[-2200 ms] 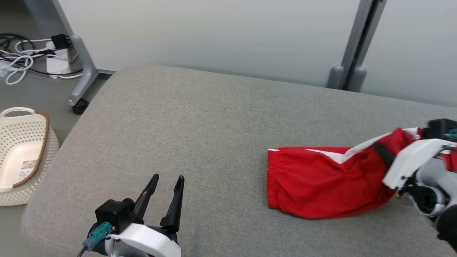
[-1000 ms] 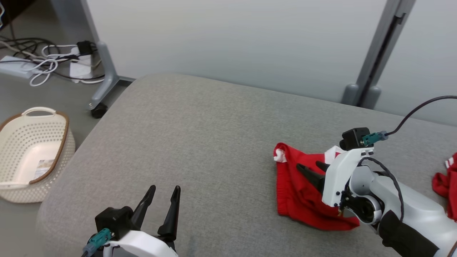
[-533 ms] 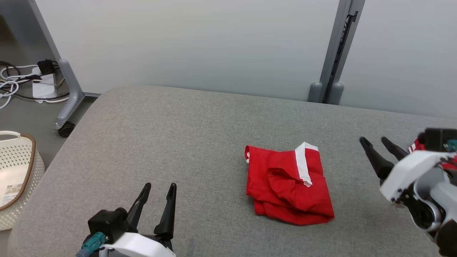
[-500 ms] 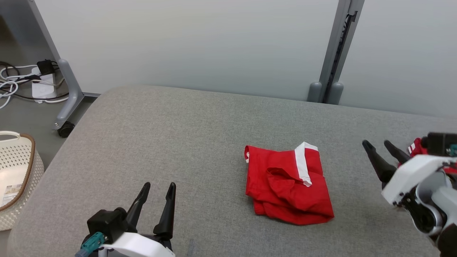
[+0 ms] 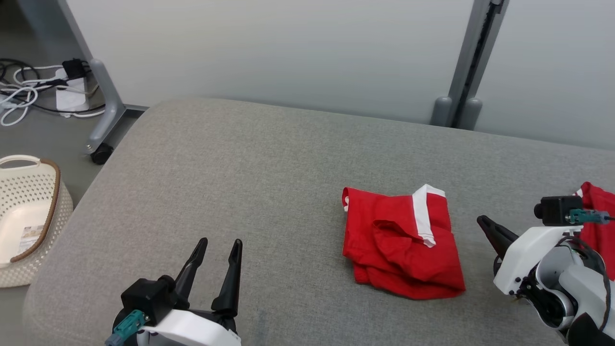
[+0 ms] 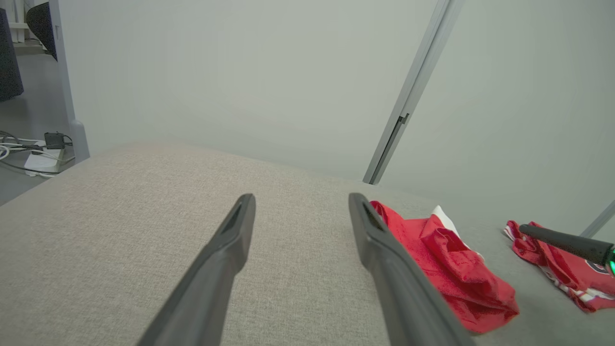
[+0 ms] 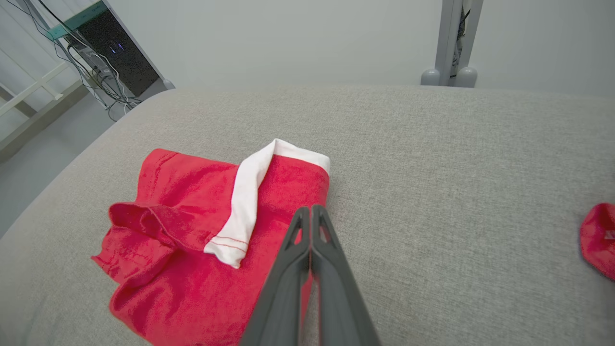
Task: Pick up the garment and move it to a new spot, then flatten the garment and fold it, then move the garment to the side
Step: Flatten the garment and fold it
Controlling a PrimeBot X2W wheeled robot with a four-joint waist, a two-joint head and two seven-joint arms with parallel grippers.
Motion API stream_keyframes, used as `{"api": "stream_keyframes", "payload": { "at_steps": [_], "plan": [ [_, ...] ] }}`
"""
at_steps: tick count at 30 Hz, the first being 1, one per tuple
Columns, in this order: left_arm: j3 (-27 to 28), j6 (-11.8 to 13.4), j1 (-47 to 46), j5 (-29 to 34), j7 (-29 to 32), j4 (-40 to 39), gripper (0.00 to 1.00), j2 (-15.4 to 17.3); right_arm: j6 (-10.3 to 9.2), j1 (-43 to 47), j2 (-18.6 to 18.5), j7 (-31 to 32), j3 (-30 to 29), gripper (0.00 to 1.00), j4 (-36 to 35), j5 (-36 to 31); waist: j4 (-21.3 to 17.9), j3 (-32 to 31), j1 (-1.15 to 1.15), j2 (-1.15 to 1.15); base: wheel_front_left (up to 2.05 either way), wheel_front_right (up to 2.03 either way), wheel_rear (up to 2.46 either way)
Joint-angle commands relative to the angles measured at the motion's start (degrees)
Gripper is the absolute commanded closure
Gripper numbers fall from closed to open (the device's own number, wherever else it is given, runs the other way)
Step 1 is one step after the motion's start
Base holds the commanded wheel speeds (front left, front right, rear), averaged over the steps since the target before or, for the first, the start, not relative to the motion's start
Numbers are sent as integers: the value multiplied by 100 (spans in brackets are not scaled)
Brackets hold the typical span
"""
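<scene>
1. The left gripper (image 6: 301, 199) has its two dark fingers spread wide, with nothing between them, pointing across a grey fabric-covered surface (image 6: 120, 230).
2. A folded red garment (image 6: 451, 269) with a white band lies on that surface, just right of the right-hand finger.
3. Further right lies a second red garment (image 6: 552, 262) with white stripes, apart from the first.
4. The right gripper (image 6: 524, 230) shows as a single dark bar crossing in front of that second garment.
5. Behind is a pale wall with a slanting grey post (image 6: 408, 108).
6. White and black cables (image 6: 29, 151) lie on the floor at far left.
</scene>
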Motion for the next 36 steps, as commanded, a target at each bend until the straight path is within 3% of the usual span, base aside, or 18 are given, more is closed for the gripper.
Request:
{"api": "stream_keyframes", "payload": {
  "at_steps": [1,8,25,36],
  "plan": [
    [9,-22,-100,42,-29,29,0,10,12,-88,26,133,32,100,105,-30,169,140,0,0,0,0,0],
    [4,-113,-223,69,-31,165,0,-52,12,-224,240,791,189,100,587,121,606,361,0,0,0,0,0],
    [-92,-251,-376,114,-23,396,0,-153,13,-1072,445,870,259,100,630,272,1322,609,0,0,0,0,0],
    [-25,-279,-406,149,-28,494,0,-179,12,-1429,800,555,582,100,363,258,1276,532,0,0,0,0,0]
  ]
}}
